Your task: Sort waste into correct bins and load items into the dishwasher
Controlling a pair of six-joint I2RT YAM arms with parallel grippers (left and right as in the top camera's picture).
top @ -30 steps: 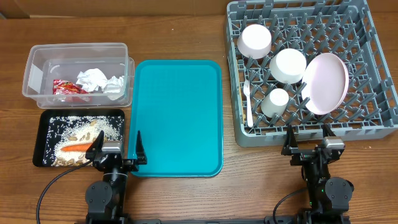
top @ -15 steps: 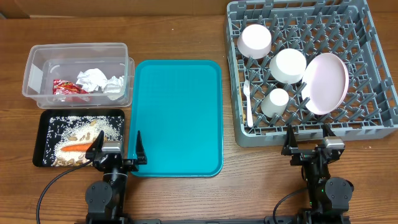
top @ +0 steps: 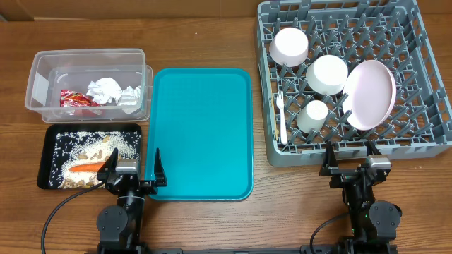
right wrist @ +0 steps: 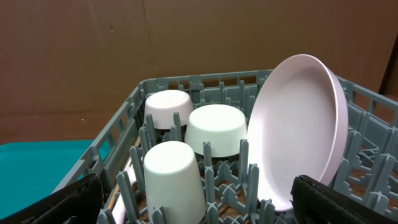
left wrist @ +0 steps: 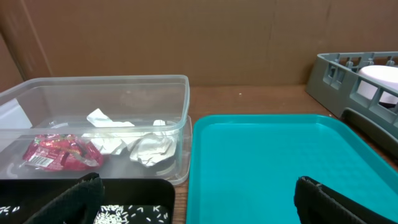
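The grey dishwasher rack (top: 268,106) at the right holds two upturned bowls (top: 290,46) (top: 330,74), a small cup (top: 312,115), a tilted plate (top: 370,94) and a fork (top: 282,116). In the clear tub (top: 37,88) lie a red wrapper (top: 75,99) and crumpled napkins (top: 106,89). An orange carrot (top: 85,168) and grains rest in the black tray (top: 49,134). My left gripper (top: 133,169) stands open at the near table edge, straddling the black tray's and teal tray's corners. Open too, my right gripper (top: 352,159) sits just in front of the rack, cup (right wrist: 171,177) between its fingers' line of sight.
A teal serving tray (top: 201,134) with nothing on it lies between the bins and the rack. Brown cardboard walls (left wrist: 186,37) close the far side of the wooden table.
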